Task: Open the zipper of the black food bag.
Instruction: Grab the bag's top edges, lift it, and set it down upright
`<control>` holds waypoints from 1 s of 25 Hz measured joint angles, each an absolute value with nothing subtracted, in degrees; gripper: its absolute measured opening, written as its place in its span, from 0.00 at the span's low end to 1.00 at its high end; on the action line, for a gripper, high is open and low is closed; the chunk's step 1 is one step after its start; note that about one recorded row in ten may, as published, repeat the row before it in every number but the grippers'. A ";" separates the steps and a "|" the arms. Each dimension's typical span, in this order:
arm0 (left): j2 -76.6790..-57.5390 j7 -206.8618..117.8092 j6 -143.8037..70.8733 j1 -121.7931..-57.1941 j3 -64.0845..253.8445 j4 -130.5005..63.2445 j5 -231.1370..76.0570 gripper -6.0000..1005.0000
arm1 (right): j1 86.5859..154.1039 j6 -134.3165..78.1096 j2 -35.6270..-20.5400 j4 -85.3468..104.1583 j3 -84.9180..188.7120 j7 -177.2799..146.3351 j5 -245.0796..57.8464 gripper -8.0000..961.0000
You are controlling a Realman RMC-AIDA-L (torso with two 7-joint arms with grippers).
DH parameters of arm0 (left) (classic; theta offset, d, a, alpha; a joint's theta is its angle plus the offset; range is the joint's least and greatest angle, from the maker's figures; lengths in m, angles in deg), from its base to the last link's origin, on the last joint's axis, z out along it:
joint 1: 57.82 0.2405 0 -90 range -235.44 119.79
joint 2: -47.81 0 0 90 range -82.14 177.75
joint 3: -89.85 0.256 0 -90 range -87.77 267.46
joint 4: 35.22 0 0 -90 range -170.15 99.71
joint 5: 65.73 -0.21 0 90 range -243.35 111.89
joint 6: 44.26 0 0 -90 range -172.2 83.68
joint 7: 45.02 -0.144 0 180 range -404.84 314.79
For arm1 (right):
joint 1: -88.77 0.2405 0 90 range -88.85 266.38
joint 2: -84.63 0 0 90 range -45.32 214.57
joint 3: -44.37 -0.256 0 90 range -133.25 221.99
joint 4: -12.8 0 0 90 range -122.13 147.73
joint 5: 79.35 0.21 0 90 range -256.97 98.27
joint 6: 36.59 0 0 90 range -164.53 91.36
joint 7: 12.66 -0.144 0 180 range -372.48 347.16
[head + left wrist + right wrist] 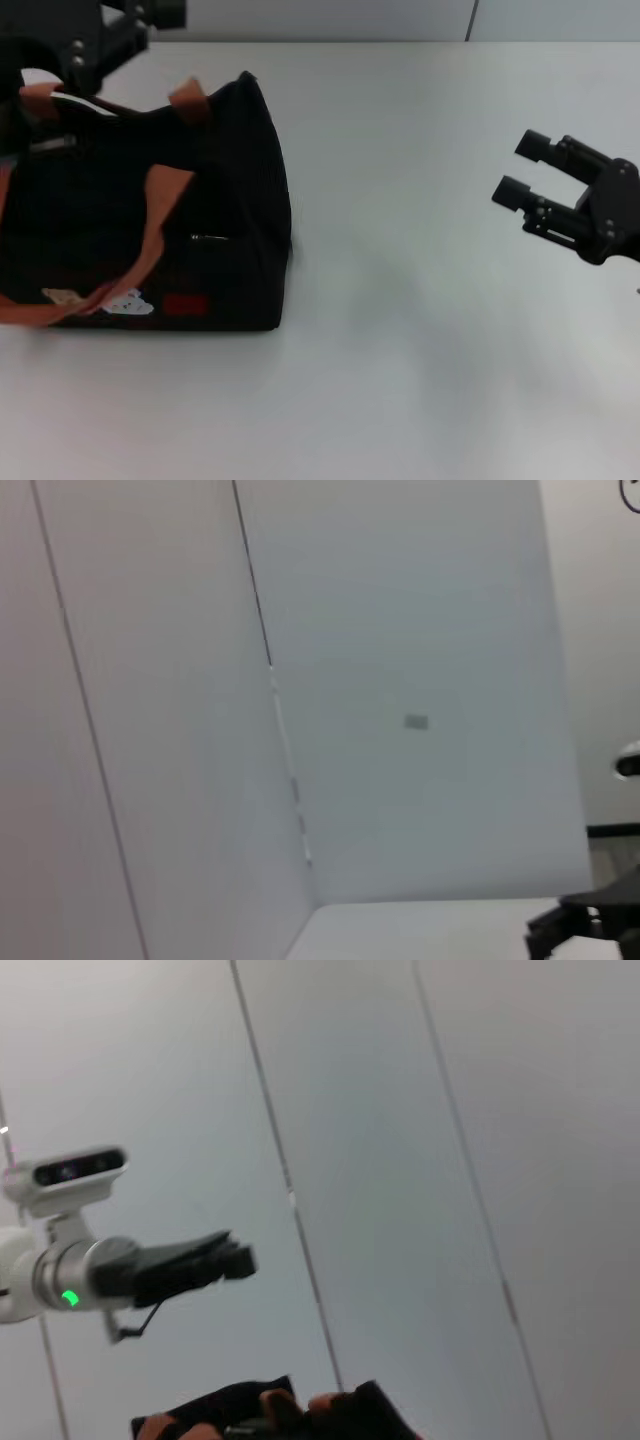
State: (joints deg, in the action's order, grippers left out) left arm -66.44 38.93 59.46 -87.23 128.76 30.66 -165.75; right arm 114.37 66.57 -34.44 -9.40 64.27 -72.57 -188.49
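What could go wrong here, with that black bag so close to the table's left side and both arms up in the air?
The black food bag is soft and nothing pins it, so a one-sided pull could drag it rather than open the zipper. Its orange handles drape across the top and side, so a tool might snag webbing. The left tool hovers above the bag, while the open right tool is far off to the right over bare table.

I see the bag [150, 230] standing on the tabletop [420, 300] at my left. The left claw [150, 15] hangs above its top; the right claw [525, 170] hovers well apart at right.
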 joint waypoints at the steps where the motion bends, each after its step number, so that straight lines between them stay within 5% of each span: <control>1: -66.66 38.96 59.55 -87.19 128.86 30.79 -165.90 0.04 | 114.25 66.41 -34.45 -9.35 64.13 -72.56 -188.11 0.81; 12: -67.99 37.84 61.86 -83.53 122.30 25.88 -158.89 0.04 | 114.22 63.60 -34.46 -8.12 63.18 -72.51 -187.88 0.81; 25: -66.74 18.80 65.87 -66.66 114.24 0.36 -152.34 0.18 | 114.85 62.40 -34.46 -8.03 62.48 -72.52 -185.88 0.81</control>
State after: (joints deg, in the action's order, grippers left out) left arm -66.74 18.80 65.87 -66.66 114.24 0.36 -152.34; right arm 114.85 62.40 -34.46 -8.03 62.48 -72.52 -185.88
